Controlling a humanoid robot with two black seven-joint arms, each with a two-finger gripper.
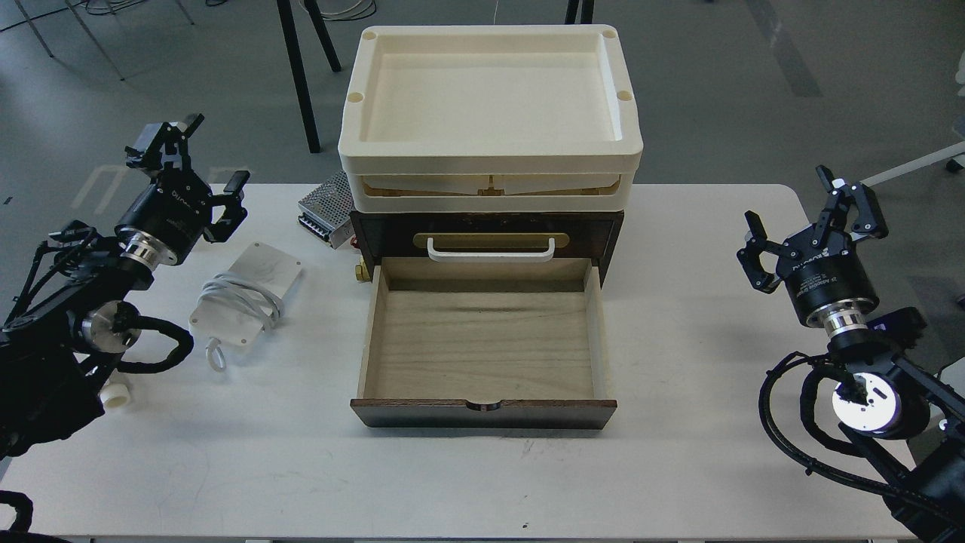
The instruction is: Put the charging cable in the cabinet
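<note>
Charging cable: flat on the table, just left of the drawer, cord looped across the block, one loop trailing toward the near edge.
Drawer: pulled fully out of the cabinet, bare inside.
Left gripper: fingers spread, nothing held, up and left of the cable.
Right gripper: fingers apart, nothing held, well right of the cabinet.
Step in hand: reach and grasp with left.
Technique: descend square over the block, pinch across block and cord together so the coil stays wound; avoid the loose loop.
</note>
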